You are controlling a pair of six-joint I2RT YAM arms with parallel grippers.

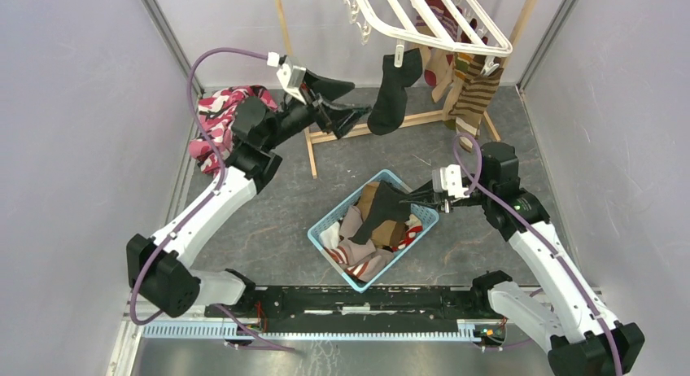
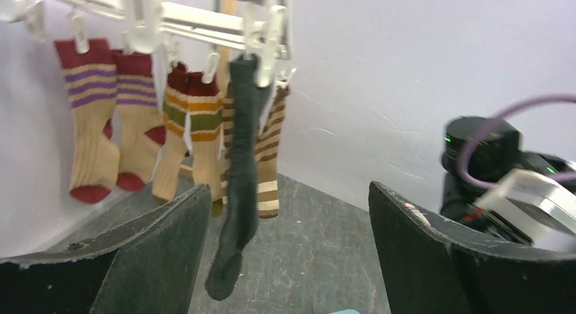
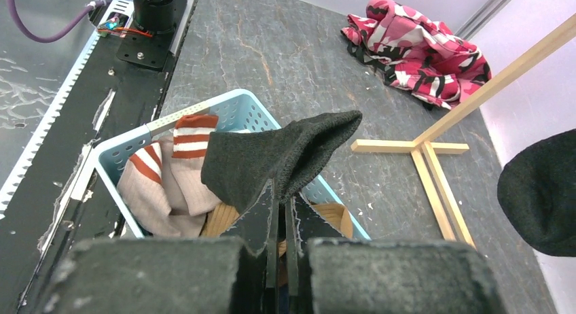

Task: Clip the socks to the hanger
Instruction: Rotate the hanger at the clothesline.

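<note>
The left pincer (image 1: 345,102) is raised toward the far side of the desk (image 1: 268,205) with its fingers spread wide and nothing between them. It sits just beside the toe end of a black sock (image 1: 390,91). That sock hangs straight down from a white clip (image 1: 399,55) on the near bar of the hanger (image 1: 439,41). In the left wrist view the black sock dangles in the gap between the two open fingers, apart from both. Behind it, more socks are clipped along the hanger in a row: tan ones with dark red toes (image 2: 95,130), ones with orange and green bands (image 2: 193,137), and a brown striped sock (image 2: 270,158). The hanger sits high at the back, above the wooden stand (image 1: 312,148). The right pincer (image 1: 425,195) is pressed together and pinching a dark sock (image 3: 278,158) by one edge. This sock is lifted over the far right side of the blue basket (image 1: 325,221), and its free end juts out above the rim. Inside the basket lie a grey sock with a red and white cuff (image 3: 187,141) and a tan sock (image 1: 368,198). A pink, red and black cloth (image 1: 216,115) lies heaped on the desk at the far left, behind the left arm.
</note>
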